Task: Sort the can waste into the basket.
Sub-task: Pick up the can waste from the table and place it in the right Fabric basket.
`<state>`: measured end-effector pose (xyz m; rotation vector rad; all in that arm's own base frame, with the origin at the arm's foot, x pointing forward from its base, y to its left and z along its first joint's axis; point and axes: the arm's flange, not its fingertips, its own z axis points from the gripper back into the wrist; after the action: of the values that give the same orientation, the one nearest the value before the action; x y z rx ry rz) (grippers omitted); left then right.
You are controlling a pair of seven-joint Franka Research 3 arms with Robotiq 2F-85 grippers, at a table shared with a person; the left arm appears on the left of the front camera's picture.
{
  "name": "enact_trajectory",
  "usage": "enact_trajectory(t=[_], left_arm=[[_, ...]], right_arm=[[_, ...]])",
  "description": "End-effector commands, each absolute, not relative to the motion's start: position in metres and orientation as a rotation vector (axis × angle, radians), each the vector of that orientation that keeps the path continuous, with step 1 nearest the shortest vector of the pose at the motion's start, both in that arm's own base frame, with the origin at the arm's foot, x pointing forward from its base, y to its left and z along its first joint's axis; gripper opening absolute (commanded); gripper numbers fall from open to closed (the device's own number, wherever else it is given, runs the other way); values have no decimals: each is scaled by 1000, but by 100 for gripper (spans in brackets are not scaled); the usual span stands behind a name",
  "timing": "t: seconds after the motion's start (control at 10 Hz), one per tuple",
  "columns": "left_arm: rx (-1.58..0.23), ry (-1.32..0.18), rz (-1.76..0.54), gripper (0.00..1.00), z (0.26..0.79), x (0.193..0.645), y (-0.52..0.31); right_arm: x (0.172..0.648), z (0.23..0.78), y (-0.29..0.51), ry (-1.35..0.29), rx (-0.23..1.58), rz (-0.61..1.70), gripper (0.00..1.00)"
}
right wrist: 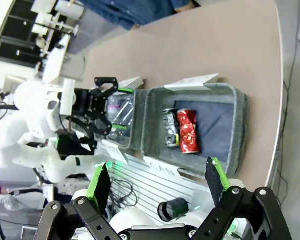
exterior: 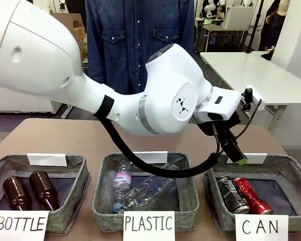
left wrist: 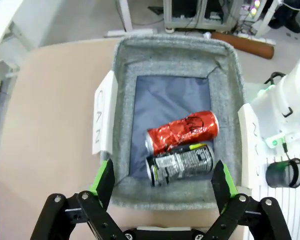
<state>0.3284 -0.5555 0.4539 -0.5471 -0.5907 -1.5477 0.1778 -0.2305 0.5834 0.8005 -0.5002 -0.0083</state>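
Hovering over CAN basket (exterior: 216,203), left tool (left wrist: 162,182) wide open, empty (both cans (left wrist: 181,132) inside); PLASTIC basket (exterior: 101,193) adjacent.

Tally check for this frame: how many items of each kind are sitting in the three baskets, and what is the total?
Cans: 2, a red can and a black can, in the CAN basket
Brown glass bottles: 2, in the BOTTLE basket
Clear plastic bottles: at least 2, overlapping in the PLASTIC basket
Total: at least 6
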Motion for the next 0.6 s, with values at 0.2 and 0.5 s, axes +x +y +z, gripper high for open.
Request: enact_trajectory(t=[0.2,0.5], left_arm=[[-591,-454,-1269,100,517,363,-405],[-520,-455,-847,100,541,386,-228]], right_arm=[[232,600,-180,-437,779,175,100],[301,625,-83,-470,843,381,100]])
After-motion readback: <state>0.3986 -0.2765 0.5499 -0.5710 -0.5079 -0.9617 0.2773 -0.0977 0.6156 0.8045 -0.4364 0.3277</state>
